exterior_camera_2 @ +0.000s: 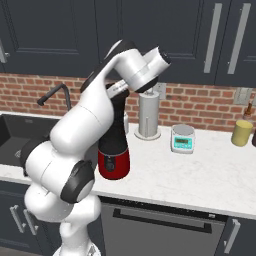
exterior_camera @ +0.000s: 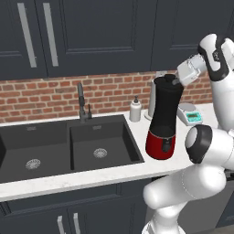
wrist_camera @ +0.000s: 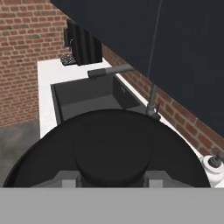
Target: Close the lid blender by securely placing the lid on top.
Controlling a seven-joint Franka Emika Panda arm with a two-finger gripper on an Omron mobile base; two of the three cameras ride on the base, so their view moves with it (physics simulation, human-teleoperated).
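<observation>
You can read no writing on the blender [exterior_camera: 163, 119]. Your gripper [exterior_camera: 176, 81] grips the lid [wrist_camera: 111, 153] atop it. A soap bottle [exterior_camera: 135, 109] and a scale [exterior_camera: 190, 114] stand near.

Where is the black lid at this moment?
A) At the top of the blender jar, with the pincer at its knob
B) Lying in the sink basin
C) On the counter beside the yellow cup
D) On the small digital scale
A: the lid sits at the top of the blender, with the pincer at its knob.
</observation>
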